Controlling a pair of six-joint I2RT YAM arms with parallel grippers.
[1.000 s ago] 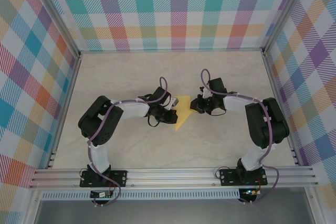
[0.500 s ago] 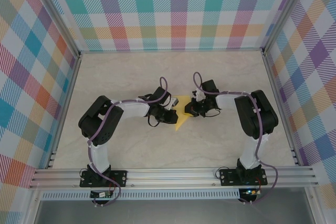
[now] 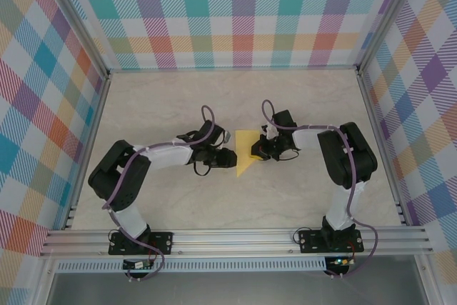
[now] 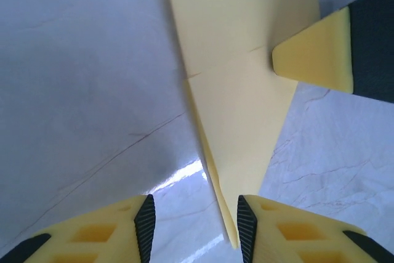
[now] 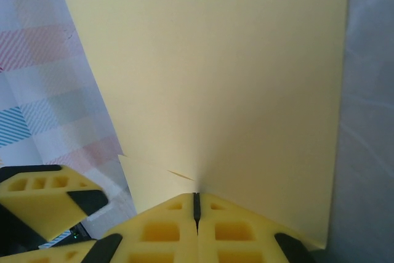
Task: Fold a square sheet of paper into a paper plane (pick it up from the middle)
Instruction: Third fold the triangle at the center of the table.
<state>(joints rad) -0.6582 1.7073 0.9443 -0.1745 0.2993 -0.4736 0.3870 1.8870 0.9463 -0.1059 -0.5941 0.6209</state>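
Observation:
The yellow paper (image 3: pixel 243 153) lies folded on the table as a narrow wedge, its point toward the near edge. In the left wrist view the paper (image 4: pixel 241 106) shows a centre crease, and its tip reaches in beside the right finger of my left gripper (image 4: pixel 196 217). That left gripper (image 3: pixel 227 157) is open and holds nothing. My right gripper (image 3: pixel 255 149) sits at the paper's right edge. In the right wrist view my right gripper (image 5: pixel 197 200) is shut, pinching the paper (image 5: pixel 215 78), which spreads out ahead of the fingertips.
The marble-patterned table (image 3: pixel 178 105) is walled by checked panels (image 3: pixel 243 12) at the back and both sides. An aluminium rail (image 3: pixel 235 241) runs along the near edge by the arm bases. The two grippers face each other closely across the paper.
The left arm has swung its elbow out to the left and drawn its gripper slightly back from the paper. The right gripper stays at the paper's right edge.

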